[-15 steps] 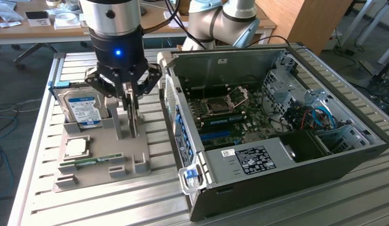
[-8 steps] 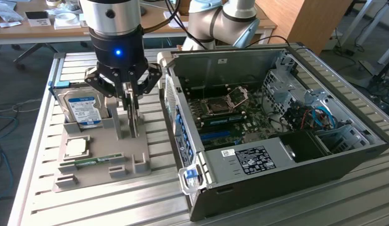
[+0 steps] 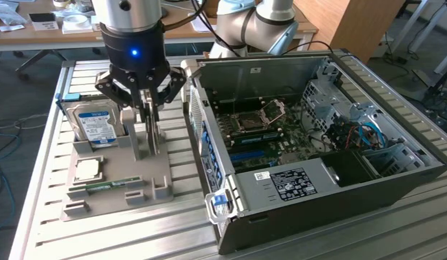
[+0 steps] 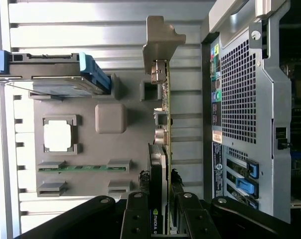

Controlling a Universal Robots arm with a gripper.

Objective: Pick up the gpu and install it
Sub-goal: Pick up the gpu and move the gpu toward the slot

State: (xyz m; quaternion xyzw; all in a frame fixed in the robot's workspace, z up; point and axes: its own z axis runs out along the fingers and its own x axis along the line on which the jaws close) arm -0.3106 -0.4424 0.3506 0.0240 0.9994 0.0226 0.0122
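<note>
The gpu (image 4: 166,99) is held on edge above the grey holder tray (image 4: 110,118), seen edge-on as a thin green card. Its silvery end bracket (image 4: 160,37) is at the far end and its black cooler (image 4: 157,164) is nearer the wrist. My gripper (image 4: 163,221) straddles the cooler end, its fingers (image 4: 136,214) pressed against both faces. In the exterior view the gripper (image 3: 151,135) reaches straight down over the tray (image 3: 130,162), shut on the gpu (image 3: 156,142). The open computer case (image 3: 317,135) lies just to the exterior view's right, its motherboard (image 3: 260,130) exposed.
On the tray are a silver hard drive with a blue-white label (image 3: 96,123), a square CPU (image 3: 89,169) and a slim green RAM stick (image 3: 108,186). The case's perforated rear panel (image 4: 240,99) stands close beside the card. The table is slatted aluminium (image 3: 79,238).
</note>
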